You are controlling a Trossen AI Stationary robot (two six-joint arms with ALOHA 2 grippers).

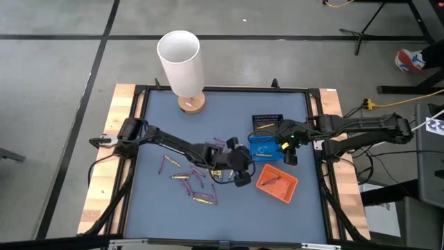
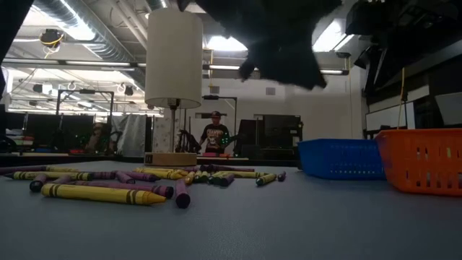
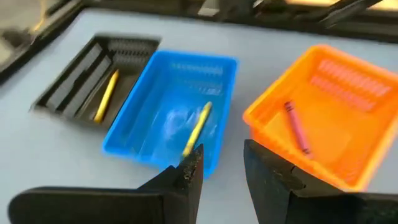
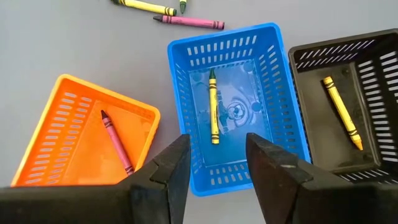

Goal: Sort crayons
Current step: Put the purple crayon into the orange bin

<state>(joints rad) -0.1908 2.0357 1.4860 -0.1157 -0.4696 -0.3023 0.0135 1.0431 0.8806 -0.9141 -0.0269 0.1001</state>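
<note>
Yellow crayon [image 3: 196, 129] lies in the blue tray [image 3: 217, 65]; left gripper [image 3: 222, 167] beside it, apparently empty, half-open; we aim carefully. Right gripper [image 4: 217, 163] hovers above, partly open.

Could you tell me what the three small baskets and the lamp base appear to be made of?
The blue basket, orange basket and black basket look like moulded plastic: slotted walls, and the blue floor is glossy enough to show reflections. The lamp base looks like pale, unpainted wood, judging by its tan colour; its grain cannot be made out.
</note>
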